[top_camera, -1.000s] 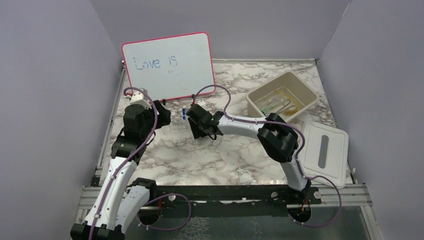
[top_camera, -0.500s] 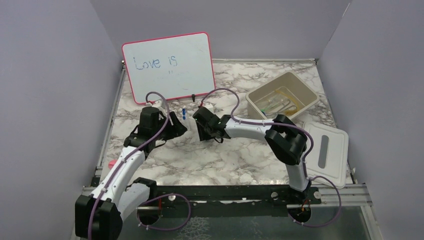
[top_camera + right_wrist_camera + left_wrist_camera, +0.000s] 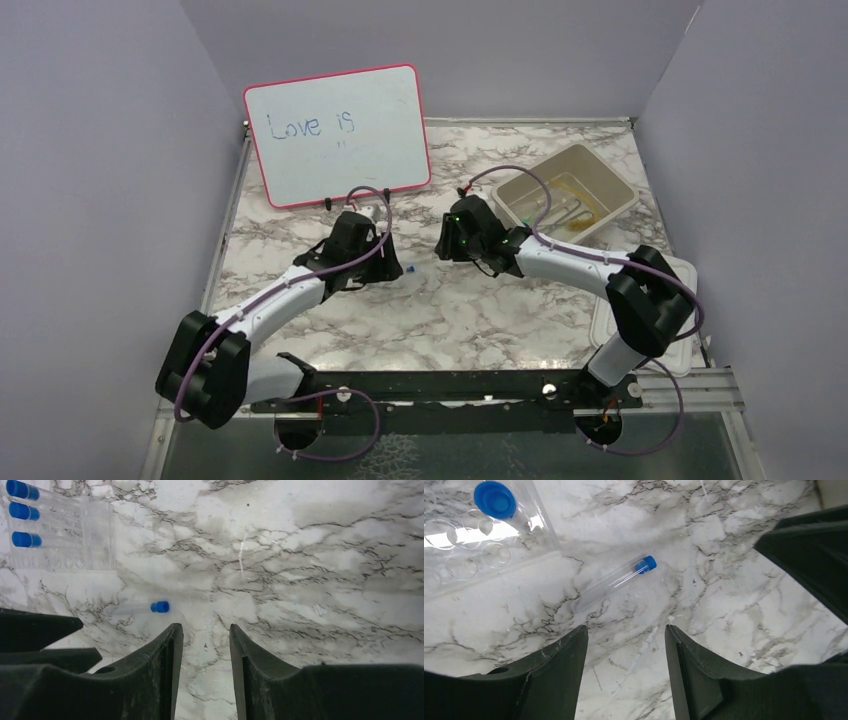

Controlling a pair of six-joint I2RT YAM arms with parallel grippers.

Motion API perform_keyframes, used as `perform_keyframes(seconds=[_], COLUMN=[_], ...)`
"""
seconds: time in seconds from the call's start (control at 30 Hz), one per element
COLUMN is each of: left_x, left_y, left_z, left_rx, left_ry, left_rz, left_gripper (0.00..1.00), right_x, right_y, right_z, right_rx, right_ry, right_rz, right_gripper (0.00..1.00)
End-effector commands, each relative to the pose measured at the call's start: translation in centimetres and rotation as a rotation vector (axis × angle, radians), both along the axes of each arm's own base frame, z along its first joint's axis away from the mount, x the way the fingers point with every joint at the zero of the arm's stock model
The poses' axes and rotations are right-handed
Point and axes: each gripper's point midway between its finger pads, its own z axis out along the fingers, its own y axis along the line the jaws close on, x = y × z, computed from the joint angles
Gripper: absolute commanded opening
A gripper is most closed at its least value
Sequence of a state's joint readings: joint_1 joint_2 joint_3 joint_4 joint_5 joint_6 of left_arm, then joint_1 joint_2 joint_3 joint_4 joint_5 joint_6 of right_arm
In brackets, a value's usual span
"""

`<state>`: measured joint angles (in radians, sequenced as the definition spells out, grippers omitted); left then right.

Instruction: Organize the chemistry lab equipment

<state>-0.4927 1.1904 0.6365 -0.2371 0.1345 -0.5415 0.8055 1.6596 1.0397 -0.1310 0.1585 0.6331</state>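
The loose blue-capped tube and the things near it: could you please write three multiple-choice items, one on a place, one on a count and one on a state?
1. Where is the loose tube?
A. inside a glass beaker
B. lying on the marble table
C. standing in the rack

2. How many blue caps show at the clear rack in the right wrist view?
A. one
B. five
C. three

3. How is the left end effector?
A. open and empty
B. shut on the tube
C. shut on a spoon

Answers:
1 B, it lies flat on bare marble.
2 C, three caps sit in a column at the top left.
3 A, its fingers stand apart with only marble between them.
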Motion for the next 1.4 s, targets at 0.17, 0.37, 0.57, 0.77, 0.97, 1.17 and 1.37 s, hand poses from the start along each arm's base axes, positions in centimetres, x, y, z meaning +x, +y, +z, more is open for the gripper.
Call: perform_keyframes(seconds=[0.17, 0.37, 0.57, 0.77, 0.97, 1.17, 1.37], left_x=[4.0, 4.7, 4.3, 1.9, 0.0, -0.3, -1.3], left_y=[-0.5, -1.6, -1.9, -2.9, -3.4, -2.1, -1.6], left_z=[-1.1, -2.7, -4.0, -5.0, -4.8, -5.3, -6.3], left_rx=[0.154, 0.242, 0.327, 0.342, 0.327, 0.4, 0.447], left_ry=[-0.054, -0.047, -0.049, -0.011, -0.004, 0.014, 0.04], left_rz=[-0.06, -0.1, -0.123, -0.18, -0.219, -0.19, -0.171], left_gripper=[0.63, 0.64, 0.64, 0.63, 0.59, 0.43, 0.26], right_x=[-0.9, -0.7, -0.7, -0.7, -0.6, -0.8, -1.0], right_y=[-1.1, -1.9, -2.5, -2.8, -3.0, -2.7, -1.7], right_z=[0.2, -0.6, -1.2, -1.4, -1.7, -2.2, -1.9], right_rx=[0.09, 0.093, 0.09, 0.085, 0.08, 0.079, 0.142], right_ry=[-0.001, 0.015, 0.031, 0.035, 0.041, 0.056, 0.074], right_rz=[0.003, -0.014, -0.024, -0.029, -0.033, -0.025, 0.022], right_gripper=[0.43, 0.42, 0.41, 0.41, 0.41, 0.41, 0.41])
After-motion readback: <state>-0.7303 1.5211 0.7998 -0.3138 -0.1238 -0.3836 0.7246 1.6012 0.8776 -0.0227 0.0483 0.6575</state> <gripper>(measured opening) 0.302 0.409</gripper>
